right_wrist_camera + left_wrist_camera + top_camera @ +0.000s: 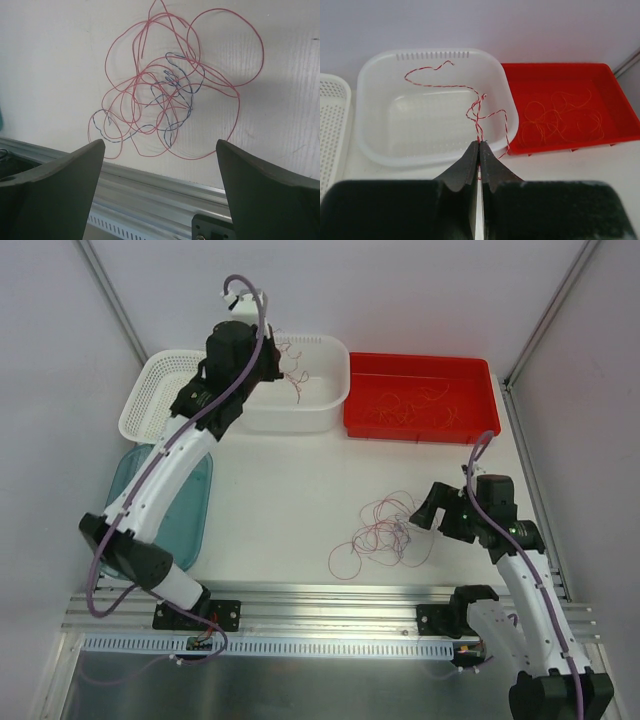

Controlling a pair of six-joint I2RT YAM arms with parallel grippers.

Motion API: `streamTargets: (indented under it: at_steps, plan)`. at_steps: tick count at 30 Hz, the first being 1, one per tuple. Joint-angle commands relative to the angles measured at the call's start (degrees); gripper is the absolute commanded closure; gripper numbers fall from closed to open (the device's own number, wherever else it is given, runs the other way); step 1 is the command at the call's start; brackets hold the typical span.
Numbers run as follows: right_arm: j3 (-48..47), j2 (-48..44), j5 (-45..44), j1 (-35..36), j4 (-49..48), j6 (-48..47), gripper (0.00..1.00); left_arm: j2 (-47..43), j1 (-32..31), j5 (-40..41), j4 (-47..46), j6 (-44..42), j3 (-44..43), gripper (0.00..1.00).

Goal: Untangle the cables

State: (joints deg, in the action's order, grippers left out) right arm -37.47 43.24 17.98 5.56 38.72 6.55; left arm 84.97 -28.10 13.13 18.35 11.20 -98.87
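Loosely looped red cables [170, 100], twisted striped strand [478, 125]

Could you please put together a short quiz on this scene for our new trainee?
1. True or false: the right gripper is shut on the tangle on the table.
2. The cable in the left gripper, over the white tub, is: A) plain blue B) red-and-white C) green
3. Fill in: the yellowish cables lie in the ____ tray.
Key: 1 false, its jaws stand open, holding nothing; 2 B; 3 red.
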Motion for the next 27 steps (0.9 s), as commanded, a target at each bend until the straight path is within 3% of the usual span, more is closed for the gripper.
streamTargets:
  at_steps: [1,9,10,11,13,14,15,18,22,27]
  plan:
    - [-5.14,-4.29,-1.54,0.24,4.77,-2.24,0.01,8.70,1.11,2.43,0.02,-3.55,-7.81,1.00]
    - [-8.76,-10.02,-0.57,0.24,10.06,-2.94,0.00,30.85,4.45,5.16,-0.15,-2.24,-25.03,0.99]
    - [-8.93,-10.11,-0.75,0.24,10.58,-3.12,0.00,32.44,4.80,5.16,0.02,-1.89,-26.01,0.95]
    - [-8.93,-10.11,-1.27,0.33,10.94,-3.21,0.01,35.06,5.15,4.90,-0.07,-1.97,-27.68,0.81]
    - [-8.93,-9.76,-1.63,0.33,11.55,-3.64,0.01,36.75,5.77,4.10,-0.15,-2.85,-28.57,0.65]
    - [-8.76,-9.67,-2.06,0.33,11.64,-3.65,0.00,36.85,5.86,3.75,-0.07,-3.11,-28.57,0.58]
    - [-8.41,-9.58,-2.24,0.33,11.47,-3.65,0.00,36.67,5.95,3.40,0.02,-3.46,-28.22,0.44]
    - [-7.53,-9.15,-2.24,0.32,10.33,-3.29,0.01,33.61,5.95,0.86,-0.07,-4.78,-25.60,0.21]
    - [-6.65,-7.48,-2.24,0.33,8.39,-3.29,0.00,26.32,5.95,-2.83,0.02,-4.17,-18.22,0.02]
    - [-7.00,-4.84,-4.09,0.33,5.59,-3.82,0.01,12.00,5.86,-10.90,0.19,-1.37,-2.23,0.01]
